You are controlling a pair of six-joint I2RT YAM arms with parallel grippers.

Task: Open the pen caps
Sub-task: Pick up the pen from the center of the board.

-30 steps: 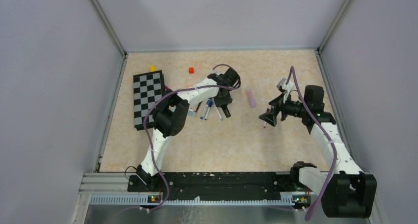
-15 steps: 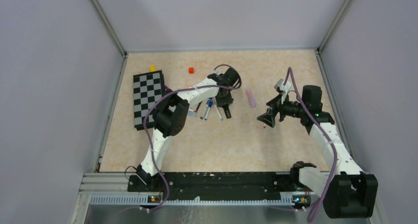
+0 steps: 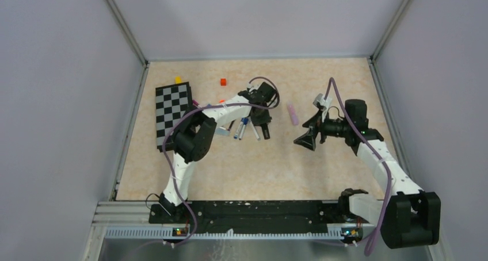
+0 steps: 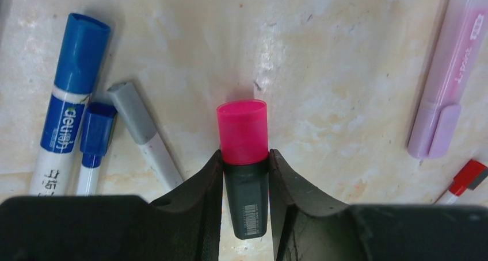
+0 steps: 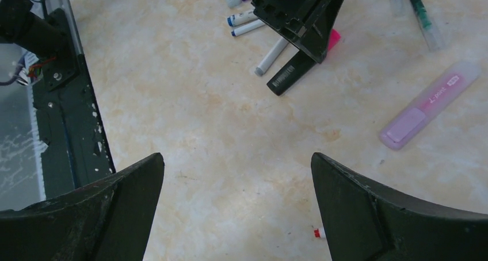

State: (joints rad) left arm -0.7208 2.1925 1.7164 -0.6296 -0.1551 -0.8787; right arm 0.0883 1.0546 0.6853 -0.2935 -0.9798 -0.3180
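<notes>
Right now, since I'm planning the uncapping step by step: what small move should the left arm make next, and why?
Probably raise the left gripper with the black highlighter. Its fingers hold the barrel just behind the pink cap, and the open right gripper holds nothing.

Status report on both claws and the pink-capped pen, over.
Left claw closed on black pen, pink cap on. Right claw open, empty. Grey-capped pen close beside.
</notes>
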